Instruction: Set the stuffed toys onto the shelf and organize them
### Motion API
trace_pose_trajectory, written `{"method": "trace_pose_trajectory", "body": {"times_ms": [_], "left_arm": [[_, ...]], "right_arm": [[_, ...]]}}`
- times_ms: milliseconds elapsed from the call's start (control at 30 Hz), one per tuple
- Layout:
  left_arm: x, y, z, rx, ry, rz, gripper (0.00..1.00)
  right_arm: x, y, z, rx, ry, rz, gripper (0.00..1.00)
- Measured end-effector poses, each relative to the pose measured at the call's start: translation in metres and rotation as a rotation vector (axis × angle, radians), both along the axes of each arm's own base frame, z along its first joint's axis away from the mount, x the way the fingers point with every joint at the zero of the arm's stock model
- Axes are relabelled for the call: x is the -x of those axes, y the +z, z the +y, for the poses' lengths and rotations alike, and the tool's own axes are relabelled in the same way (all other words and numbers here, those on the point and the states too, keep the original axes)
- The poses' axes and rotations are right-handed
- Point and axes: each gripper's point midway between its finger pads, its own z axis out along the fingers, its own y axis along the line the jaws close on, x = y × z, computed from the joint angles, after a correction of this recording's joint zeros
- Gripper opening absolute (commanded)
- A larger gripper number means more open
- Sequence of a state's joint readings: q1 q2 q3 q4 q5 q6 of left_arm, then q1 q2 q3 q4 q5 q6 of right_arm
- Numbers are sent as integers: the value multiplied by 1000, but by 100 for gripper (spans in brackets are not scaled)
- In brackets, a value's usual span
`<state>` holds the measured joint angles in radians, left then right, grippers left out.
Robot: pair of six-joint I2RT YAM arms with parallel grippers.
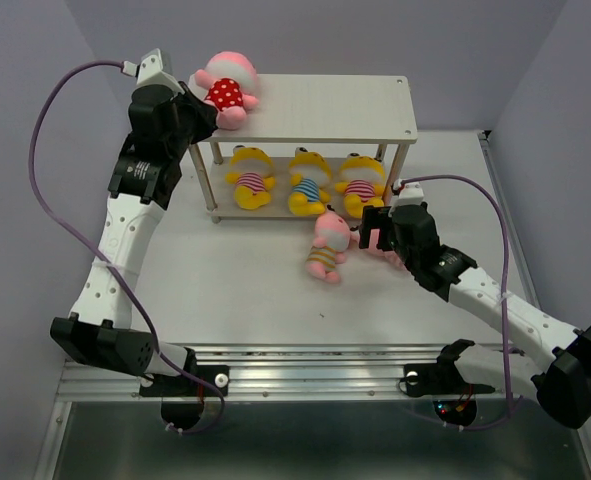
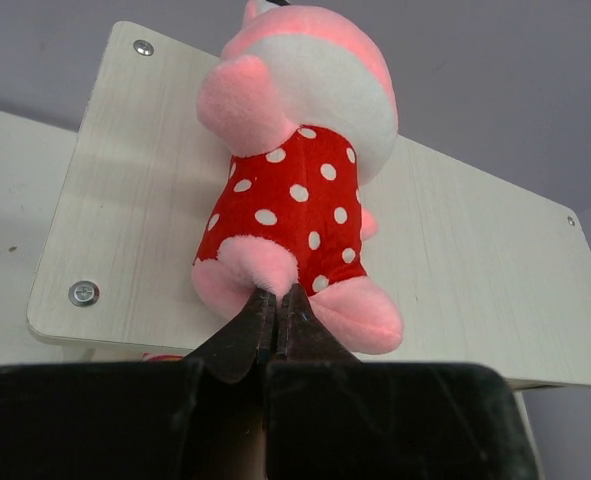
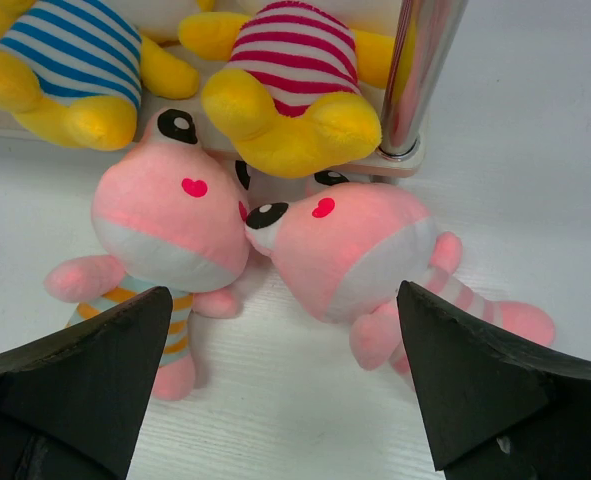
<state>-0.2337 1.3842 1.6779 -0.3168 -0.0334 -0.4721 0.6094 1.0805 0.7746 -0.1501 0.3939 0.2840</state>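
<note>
Roughly two-thirds done, going by how many toys are off the table. Shelf: stands at the far side, both tiers in use. Lower tier: three yellow toys lying in a row, pink-striped yellow toy on the left, blue-striped yellow toy in the middle, red-striped yellow toy on the right. You can count that row as finished. Top board: polka-dot pink toy lies at the left end with its body on the board. The left gripper has its fingers pressed together on the plush at the toy's lower hem, between the legs, so don't log that one as placed until it is let go. Left on the table, just in front of the shelf's right front leg: two pink toys, heads touching, the orange-striped pink toy and the pink-striped pink toy. Right gripper hangs over that pair with fingers spread wide, holding nothing. Judgement: you have a release on top, then two more picks. The bare board to the right of the polka-dot toy looks ample for both.
</note>
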Motion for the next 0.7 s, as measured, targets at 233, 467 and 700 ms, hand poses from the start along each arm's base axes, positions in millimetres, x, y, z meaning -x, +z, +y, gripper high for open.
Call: {"method": "trace_pose_trajectory", "body": {"times_ms": [233,467,700], "left_arm": [[-4,-3,-3,14,-9,7,45],[-4,1,-5,20,-15,-8,61],[-3,4,-5,22,-16,-18,71]], "right_arm": [[0,0,0,0,0,0,100],[0,0,0,0,0,0,100],[0,0,0,0,0,0,100]]}}
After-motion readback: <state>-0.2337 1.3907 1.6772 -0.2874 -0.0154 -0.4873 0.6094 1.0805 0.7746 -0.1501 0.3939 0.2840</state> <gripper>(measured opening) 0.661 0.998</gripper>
